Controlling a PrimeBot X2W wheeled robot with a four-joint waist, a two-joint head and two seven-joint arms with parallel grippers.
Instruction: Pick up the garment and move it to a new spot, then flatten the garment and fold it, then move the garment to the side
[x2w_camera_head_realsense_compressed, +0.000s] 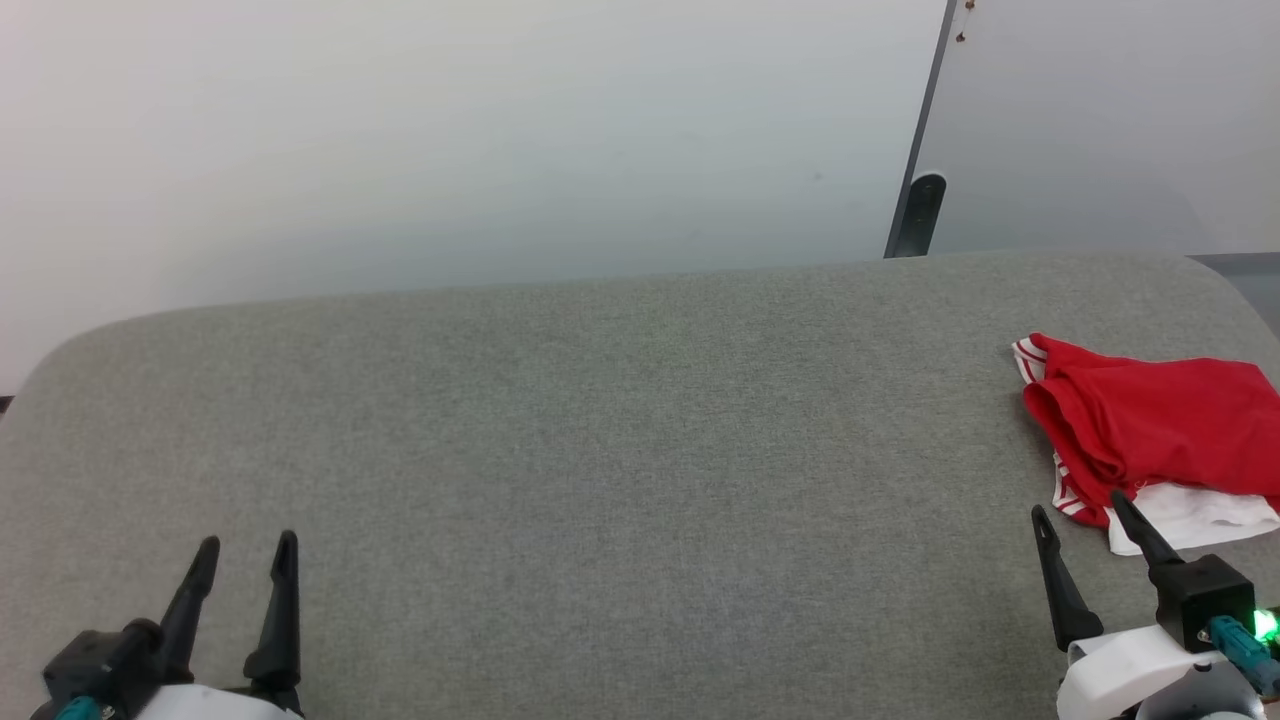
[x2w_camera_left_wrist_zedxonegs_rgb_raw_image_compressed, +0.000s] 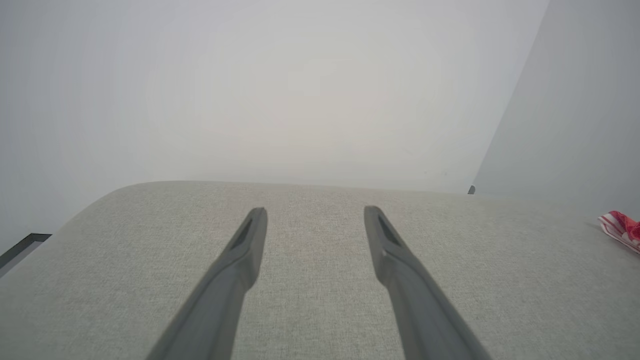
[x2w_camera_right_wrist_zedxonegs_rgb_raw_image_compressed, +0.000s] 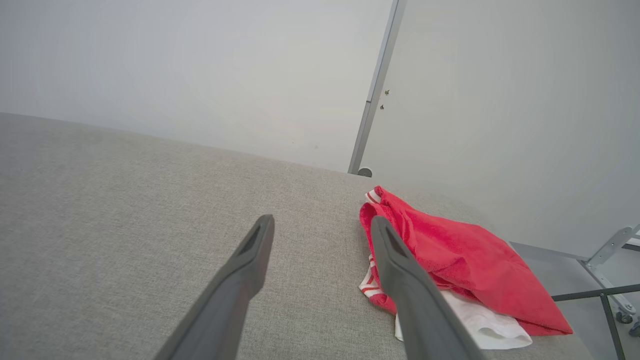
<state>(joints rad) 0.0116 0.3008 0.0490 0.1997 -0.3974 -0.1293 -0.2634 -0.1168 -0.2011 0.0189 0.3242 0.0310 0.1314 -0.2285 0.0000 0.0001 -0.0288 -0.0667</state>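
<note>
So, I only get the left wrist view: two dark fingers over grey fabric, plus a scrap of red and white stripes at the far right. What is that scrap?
Observer: It is the corner of a crumpled red garment with red-and-white striped trim. It lies at the right end of the grey fabric surface.
Operator: Is it all red?
Observer: No, a white fabric piece pokes out from under its near edge.
Operator: Is anything holding it?
Observer: No. The right fingers stand open at its near left corner with nothing between them. In the head view one tip overlaps the white piece, but I cannot tell whether it touches.
</note>
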